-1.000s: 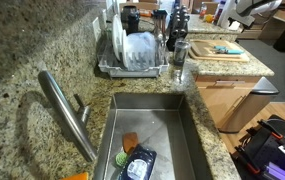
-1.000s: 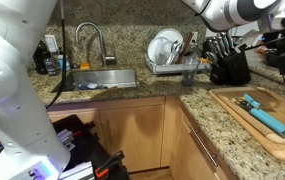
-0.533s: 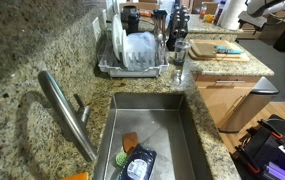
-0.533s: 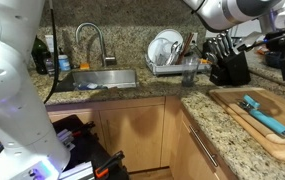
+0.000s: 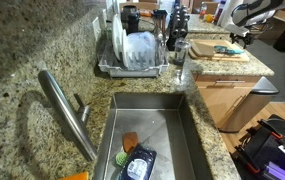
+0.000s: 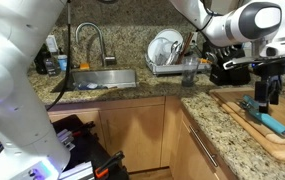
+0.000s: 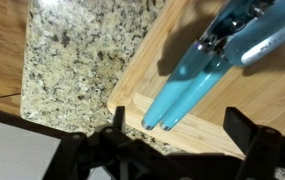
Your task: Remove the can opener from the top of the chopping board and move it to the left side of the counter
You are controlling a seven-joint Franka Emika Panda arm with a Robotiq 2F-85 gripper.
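the hand [image 6: 267, 104] hangs directly over the can opener [image 6: 268, 119], pointing down at it, with its two fingers spread wide and nothing between them in its grasp. in the wrist view the hand [image 7: 175, 136] shows its dark fingers [image 7: 116, 128] well apart at the bottom of the picture, and the rounded ends of the can opener's [image 7: 195, 78] two teal handles lie just beyond the gap between them, the handles side by side and running away at a slant toward the dark metal head. whether the fingertips touch the tool or the wood cannot be told. the can opener lies flat on the chopping board [image 6: 236, 106], right below the hand and near the board's edge; the board's [image 7: 257, 118] corner sits under the hand, with the speckled granite surface [image 7: 80, 58] just past it. in an exterior view the hand [image 5: 244, 39] is small and far off, above the chopping board [image 5: 206, 53] on the surface [image 5: 227, 68]. behind the hand stands a dark knife block [image 6: 228, 68], and farther off along the surface [image 6: 208, 117] are a dish rack [image 6: 168, 60] and a sink [image 6: 100, 78].
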